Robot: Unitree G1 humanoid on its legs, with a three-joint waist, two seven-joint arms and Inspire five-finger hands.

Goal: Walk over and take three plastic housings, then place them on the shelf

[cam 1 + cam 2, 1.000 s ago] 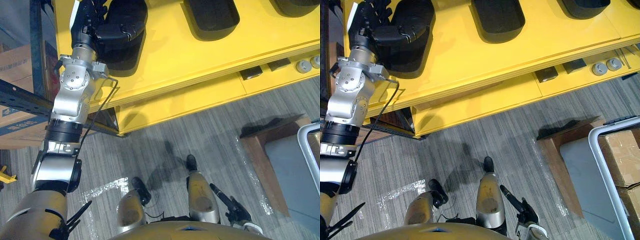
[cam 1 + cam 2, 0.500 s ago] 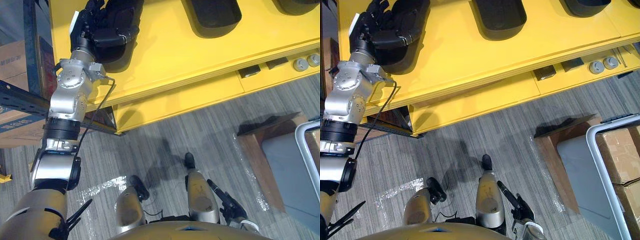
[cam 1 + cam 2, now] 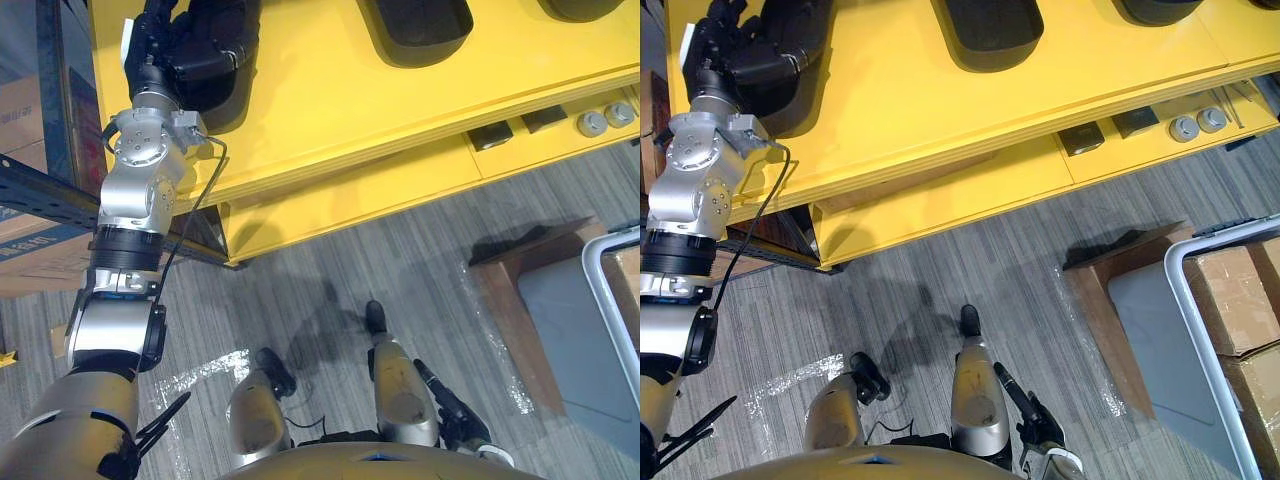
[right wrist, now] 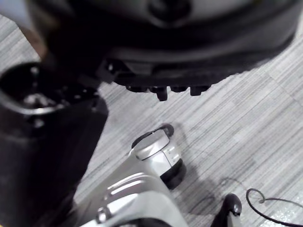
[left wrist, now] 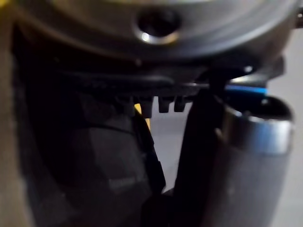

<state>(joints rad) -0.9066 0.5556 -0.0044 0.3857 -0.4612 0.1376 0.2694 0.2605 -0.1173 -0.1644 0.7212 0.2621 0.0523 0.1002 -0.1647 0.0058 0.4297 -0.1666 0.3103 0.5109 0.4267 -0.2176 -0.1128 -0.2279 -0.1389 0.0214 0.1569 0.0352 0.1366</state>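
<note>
Reaching deeper over the shelf (image 3: pixel 350 110) than a second ago, our left hand (image 3: pixel 160 35) keeps the housing (image 3: pixel 225 30) touching its right side; we cannot tell its grip. Placement seems nearly done; our right hand (image 3: pixel 460 425) hangs idle.

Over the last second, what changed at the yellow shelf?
The whole view shifted, so the camera moved. The left hand stays on the leftmost black plastic housing and seems to have nudged it slightly deeper onto the yellow shelf, away from the middle housing. The middle housing and the right hand, hanging low, stayed as they were.
</note>
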